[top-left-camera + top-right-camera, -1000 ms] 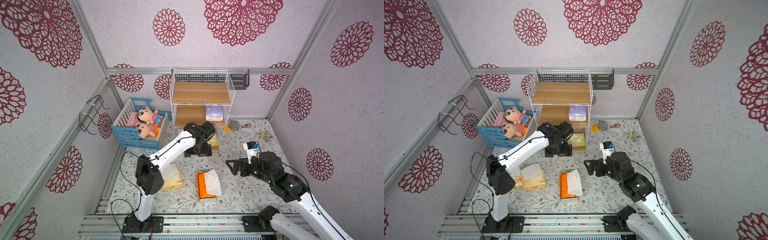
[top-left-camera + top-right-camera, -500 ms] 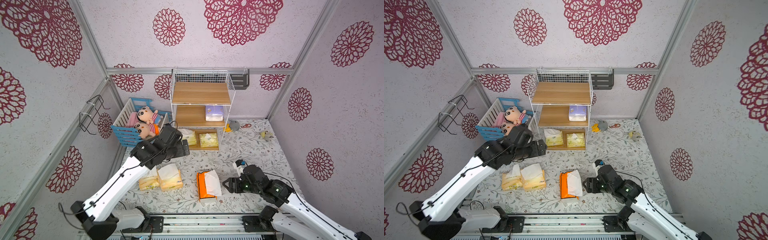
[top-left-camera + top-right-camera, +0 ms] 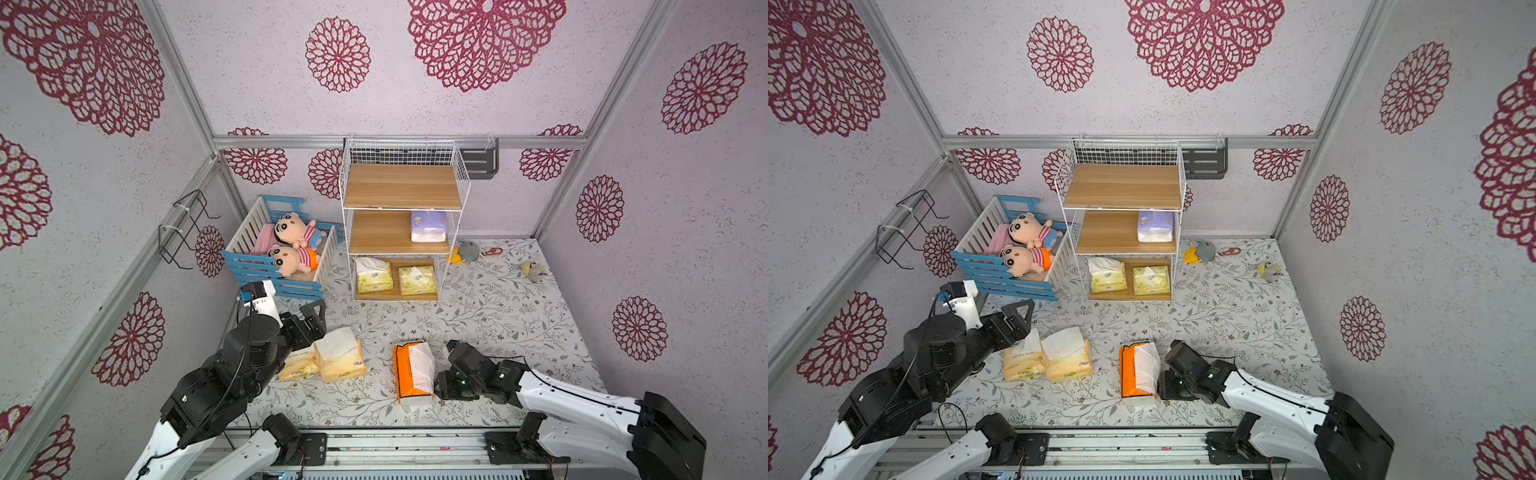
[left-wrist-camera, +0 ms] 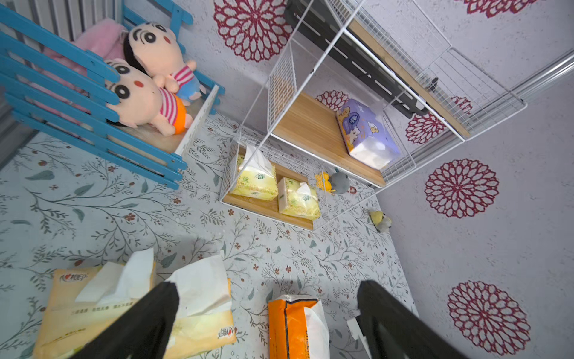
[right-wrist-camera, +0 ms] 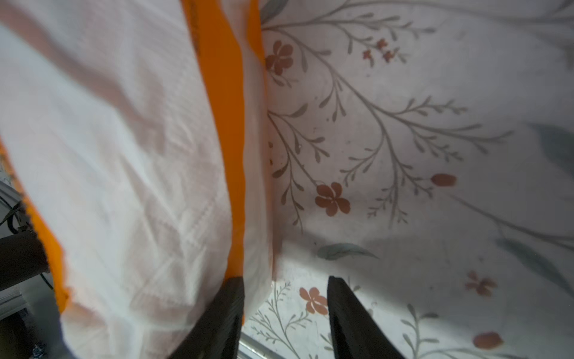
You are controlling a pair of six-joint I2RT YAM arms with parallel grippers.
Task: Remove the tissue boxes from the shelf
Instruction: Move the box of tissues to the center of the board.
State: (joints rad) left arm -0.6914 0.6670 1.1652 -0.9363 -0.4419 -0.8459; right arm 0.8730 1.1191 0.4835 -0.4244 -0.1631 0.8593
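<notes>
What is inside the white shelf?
A lavender tissue pack sits on the middle board of the shelf, and two pale yellow packs lie side by side on the bottom one. From above, the upper boards hide the back of each level, so that part cannot be seen.

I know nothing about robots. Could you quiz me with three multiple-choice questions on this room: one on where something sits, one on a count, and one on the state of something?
1. Where does the lavender tissue pack lie on the shelf?
A. top board
B. middle board
C. bottom board

2. How many tissue packs are on the shelf?
A. one
B. five
C. three

3. The left end effector is:
A. open and empty
B. clamped on a tissue pack
C. out of sight

Answers:
1. B, it lies under the bare top board.
2. C, the lavender one plus two pale yellow packs on the bottom board.
3. A, its fingers stand wide apart, gripping nothing.
</notes>
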